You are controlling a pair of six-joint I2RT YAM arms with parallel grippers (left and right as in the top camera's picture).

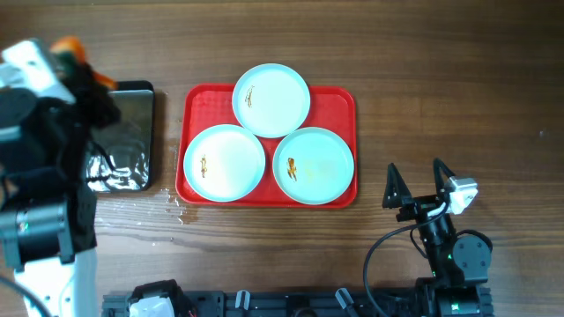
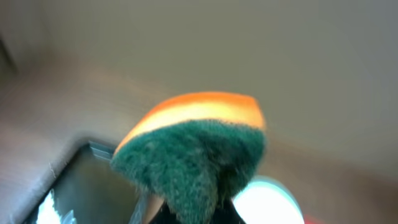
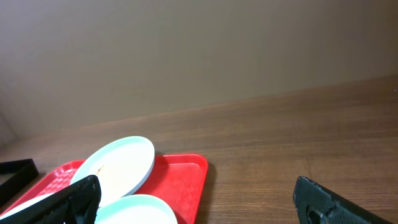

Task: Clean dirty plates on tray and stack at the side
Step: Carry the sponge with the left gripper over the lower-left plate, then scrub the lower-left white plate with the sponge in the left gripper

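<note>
The red tray (image 1: 198, 101) lies mid-table with three pale plates on it: one at the back (image 1: 271, 99), one front left (image 1: 224, 163), one front right (image 1: 314, 165). Each carries a small brown-orange smear. My left gripper (image 1: 81, 66) hovers at the far left above the black pan, shut on an orange-and-green sponge (image 2: 193, 149), green side toward the camera. My right gripper (image 1: 417, 180) hovers open and empty above the table right of the tray. In the right wrist view its fingers (image 3: 74, 202) frame the tray's corner (image 3: 183, 180) and two plates (image 3: 115, 165).
A black pan (image 1: 123, 136) with a shiny wet base sits left of the tray, under the left arm. Small water drops (image 1: 174, 204) lie on the wood by the tray's front left corner. Bare wooden table extends right of the tray.
</note>
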